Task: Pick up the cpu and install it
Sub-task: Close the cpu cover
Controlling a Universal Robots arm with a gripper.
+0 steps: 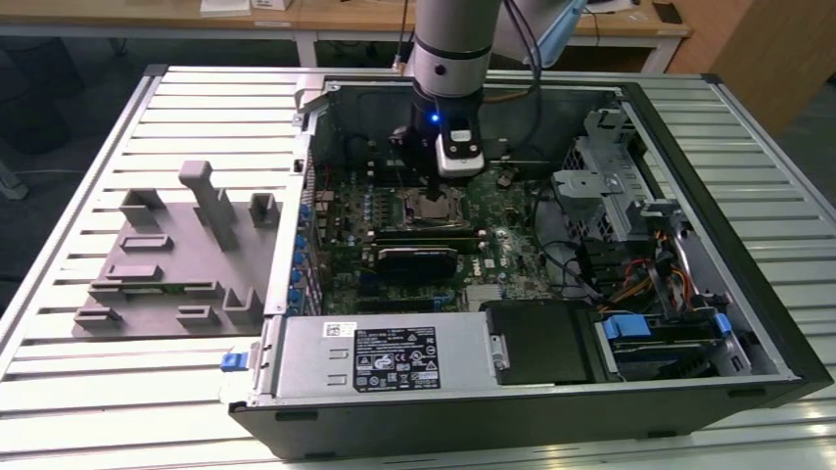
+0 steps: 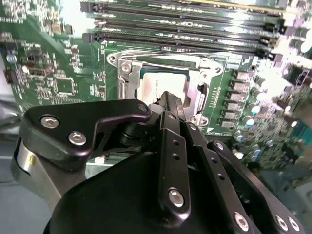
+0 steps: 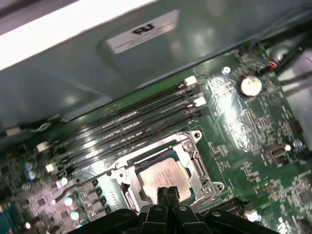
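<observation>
- The gripper (image 3: 167, 192) is shown with its two fingertips pressed together and nothing clamped between them; the same closed tips are seen in the second wrist view (image 2: 168, 97).
- The cpu (image 3: 161, 173) lies flat, silvery top upward, inside the metal socket frame (image 3: 197, 165) on the motherboard (image 3: 243, 126).
- In both wrist views the cpu's (image 2: 152, 84) nearer edge is hidden behind the fingertips.
- The tips appear to rest on the cpu's top, though contact cannot be confirmed.
- The memory slots (image 3: 136, 126) run just beside the socket frame.
- In the exterior view the arm (image 1: 451, 39) reaches down into the open computer case (image 1: 731, 323), and the socket is partly covered by the gripper (image 1: 426, 188).
- The grey fixture tray (image 1: 170, 264) sits on the slatted table (image 1: 78, 392) at the exterior view's left, apart from the case.
</observation>
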